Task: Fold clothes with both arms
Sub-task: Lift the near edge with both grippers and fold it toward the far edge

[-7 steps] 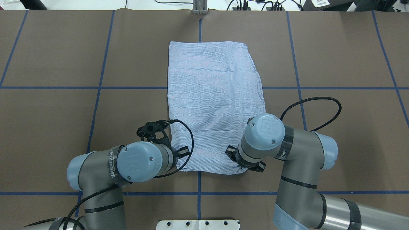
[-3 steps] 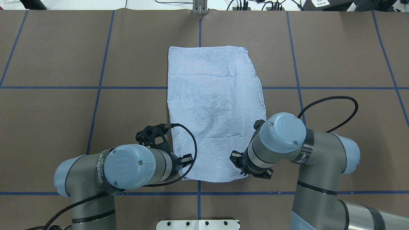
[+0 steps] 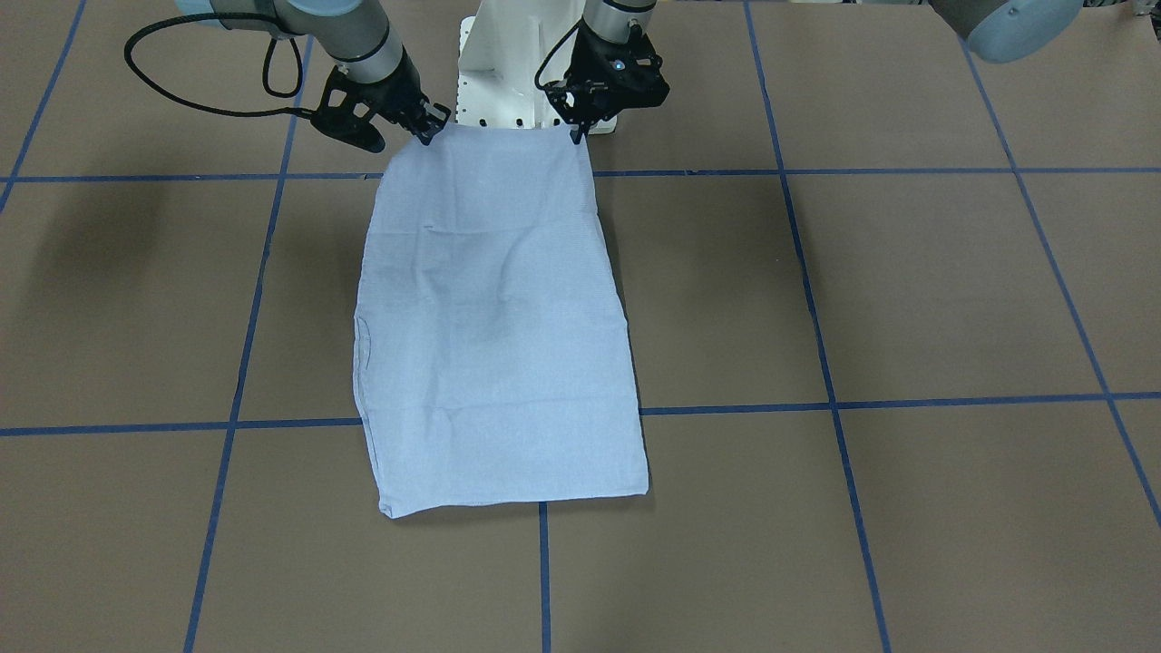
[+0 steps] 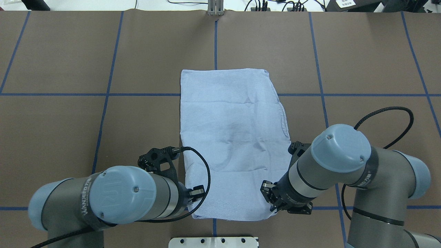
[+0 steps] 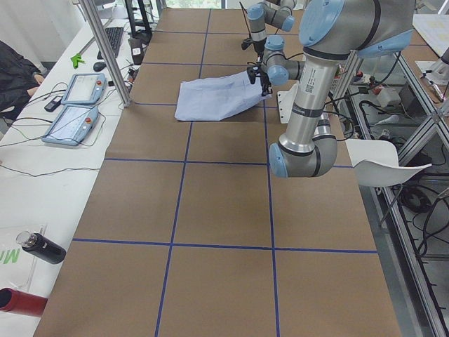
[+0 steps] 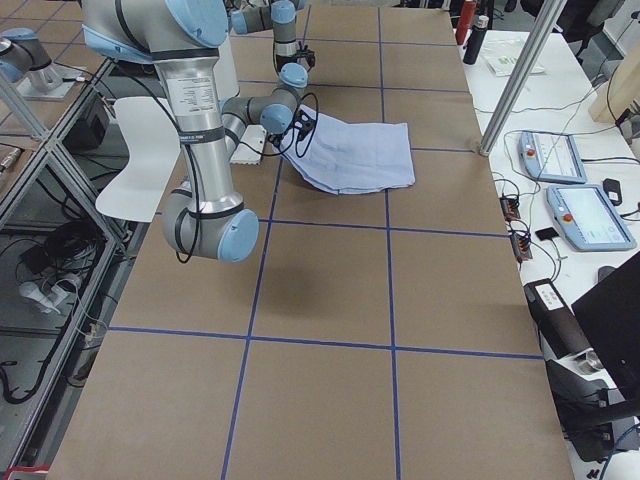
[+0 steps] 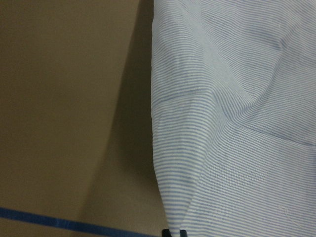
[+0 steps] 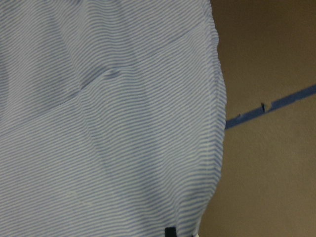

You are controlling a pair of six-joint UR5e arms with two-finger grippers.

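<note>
One light blue-and-white finely striped folded shirt [image 4: 231,137], long axis running away from the robot, middle of brown blue-gridded worktop [image 4: 69,137], near end raised, black left tool [image 3: 577,134] and right tool [image 3: 426,134] each clamped on a near corner

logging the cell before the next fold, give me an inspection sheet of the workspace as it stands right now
surface: brown table with a blue tape grid.
job's things: striped shirt, folded to a long rectangle, lightly wrinkled, its two robot-side corners pinched.
clutter: nothing seen.
grippers: left gripper shut on one near corner; right gripper shut on the other.
cables: left cable loops over the shirt's edge; right cable loops above bare table.
surroundings: side bench with teach pendants and bottles; a person's dark sleeve at its end.
</note>
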